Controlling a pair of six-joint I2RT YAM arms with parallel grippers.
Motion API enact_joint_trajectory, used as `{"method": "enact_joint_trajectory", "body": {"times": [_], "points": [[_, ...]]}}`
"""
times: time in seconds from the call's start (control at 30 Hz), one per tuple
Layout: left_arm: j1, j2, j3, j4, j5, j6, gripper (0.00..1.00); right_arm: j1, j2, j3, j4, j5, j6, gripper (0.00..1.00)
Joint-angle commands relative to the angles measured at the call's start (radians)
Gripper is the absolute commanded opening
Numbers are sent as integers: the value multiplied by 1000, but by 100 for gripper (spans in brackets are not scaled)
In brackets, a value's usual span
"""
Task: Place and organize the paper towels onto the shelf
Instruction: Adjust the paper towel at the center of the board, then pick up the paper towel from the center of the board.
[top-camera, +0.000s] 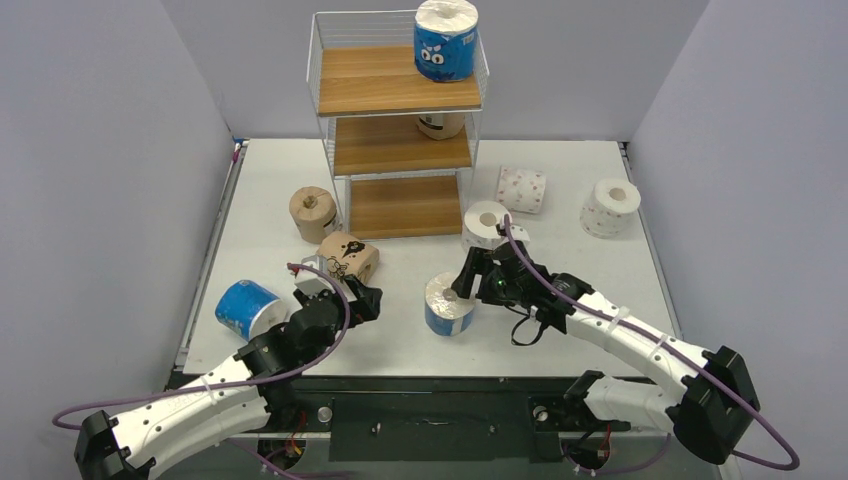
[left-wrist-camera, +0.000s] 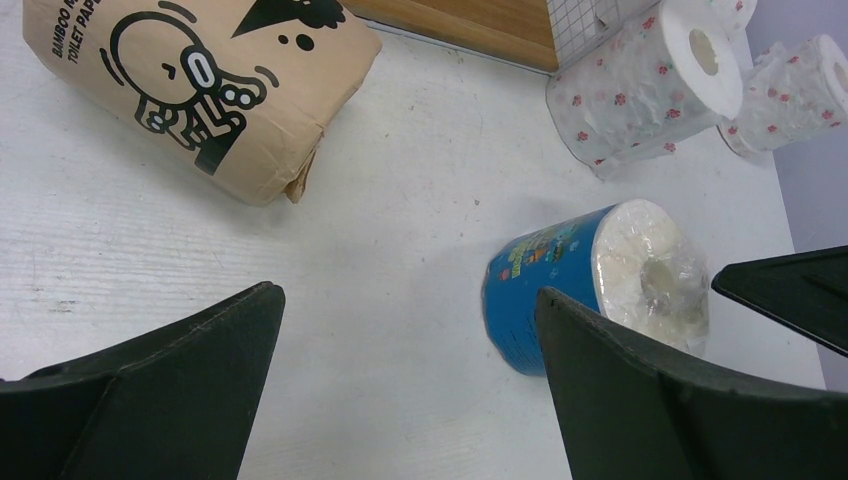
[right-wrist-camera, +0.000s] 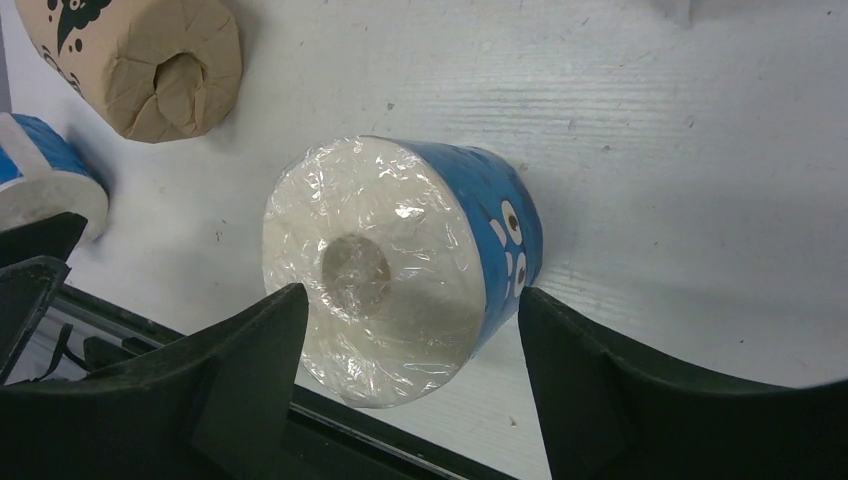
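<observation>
Right wrist view: we are straddling the upright blue roll (right-wrist-camera: 400, 270) near the tabletop's (right-wrist-camera: 650, 120) front edge, with our right gripper (right-wrist-camera: 410, 305) spread wide, a finger on either side and nothing clamped yet. We are judging it best to centre on the wrap before squeezing. Our left gripper (left-wrist-camera: 408, 292) is hanging wide open and empty beside the lying tan roll (left-wrist-camera: 210, 90). Farther back, a white roll (top-camera: 487, 222) is crowding the path to the shelf (top-camera: 370, 82) by the far edge.

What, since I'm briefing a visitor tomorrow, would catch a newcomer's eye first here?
Probably the blue roll with cartoon eyes standing on the top tier of the wooden shelf at the back. Next, the right gripper near the front, its jaws spread either side of a second blue roll upright on the white table.
</observation>
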Motion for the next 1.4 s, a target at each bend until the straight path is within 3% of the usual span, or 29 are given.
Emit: {"method": "enact_joint_trajectory", "body": {"times": [0.0,0.27,0.73,1.07,1.37], "points": [[2,-2,30,44,9,4,96,-7,25,-23,104,-42,59,71],[2,9,33,45,11,5,96,-13,67,-29,99,-13,53,60],[2,23,34,57,12,8,96,-9,131,-22,21,33,-9,58],[2,17,31,54,17,8,96,25,204,1,42,26,-12,48],[3,-29,51,53,-17,61,96,26,103,118,-81,75,-37,35]]}}
